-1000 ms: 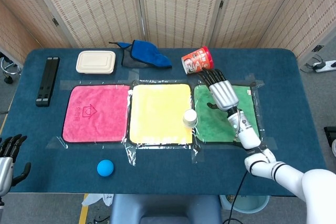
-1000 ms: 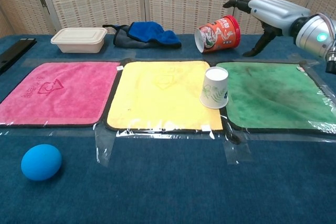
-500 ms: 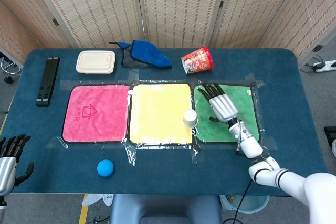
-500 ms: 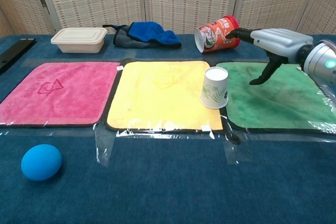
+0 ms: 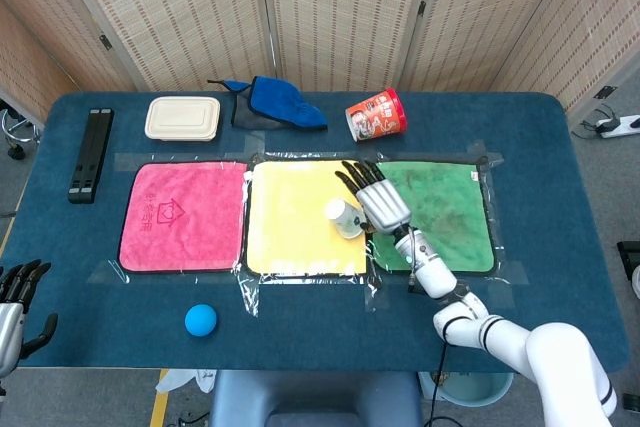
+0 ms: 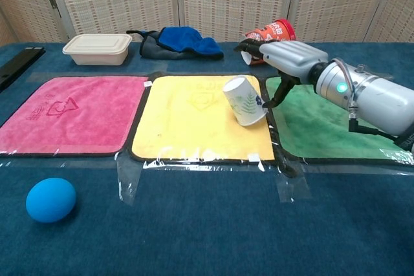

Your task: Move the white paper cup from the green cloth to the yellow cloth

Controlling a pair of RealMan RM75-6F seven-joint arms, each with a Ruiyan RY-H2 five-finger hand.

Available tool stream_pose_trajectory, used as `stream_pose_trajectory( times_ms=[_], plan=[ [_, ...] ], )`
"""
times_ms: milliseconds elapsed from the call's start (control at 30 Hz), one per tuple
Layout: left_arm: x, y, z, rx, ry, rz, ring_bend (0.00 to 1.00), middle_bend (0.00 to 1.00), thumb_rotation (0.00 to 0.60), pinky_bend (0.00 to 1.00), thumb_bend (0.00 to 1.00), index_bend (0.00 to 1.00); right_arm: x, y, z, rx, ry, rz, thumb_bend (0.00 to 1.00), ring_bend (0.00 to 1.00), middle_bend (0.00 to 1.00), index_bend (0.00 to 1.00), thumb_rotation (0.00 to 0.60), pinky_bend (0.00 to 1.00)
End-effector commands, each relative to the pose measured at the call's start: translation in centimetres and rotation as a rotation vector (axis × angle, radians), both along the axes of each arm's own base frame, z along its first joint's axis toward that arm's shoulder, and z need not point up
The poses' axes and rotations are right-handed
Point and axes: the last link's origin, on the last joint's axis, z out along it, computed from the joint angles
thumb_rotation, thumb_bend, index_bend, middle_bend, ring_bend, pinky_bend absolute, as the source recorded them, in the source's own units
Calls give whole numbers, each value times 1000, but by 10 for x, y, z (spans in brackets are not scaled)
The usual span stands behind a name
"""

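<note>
The white paper cup is tipped to the left over the right edge of the yellow cloth, its base still near the seam with the green cloth. My right hand hovers just right of the cup with its fingers spread, and the thumb touches the cup's side. It does not grip the cup. My left hand shows only at the bottom left corner of the head view, away from the cloths and holding nothing.
A pink cloth lies left of the yellow one, with a blue ball in front of it. At the back are a red cup on its side, a blue rag, a beige lunch box and a black bar.
My right hand swept left from over the green cloth to the cup. The cup went from standing upright to leaning left over the yellow cloth.
</note>
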Motion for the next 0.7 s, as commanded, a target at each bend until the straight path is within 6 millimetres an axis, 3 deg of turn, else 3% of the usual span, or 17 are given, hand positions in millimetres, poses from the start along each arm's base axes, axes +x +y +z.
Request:
stream_pose_trajectory(
  times_ms=[33,200,367,533,700],
  plan=[
    [-1,-1,0,1,-1,2,125,133,600,40,435,153,11,-2,-5,1,-4,15,195,0,0,0,600,0],
    [-3,-1,0,1,-2,7,125,133,600,40,436,154,31,-4,-12,5,-18,46,195,0,0,0,600,0],
    [-5,-2,3,7,-1,11,125,133,600,40,435,154,49,-3,-5,-18,-84,94,195,0,0,0,600,0],
    [-4,0,3,7,-2,4,125,133,600,40,436,154,45,-3,15,-53,-96,111,195,0,0,0,600,0],
    [0,3,3,8,-5,-12,125,133,600,40,436,154,26,4,47,-103,-60,120,195,0,0,0,600,0]
  ],
)
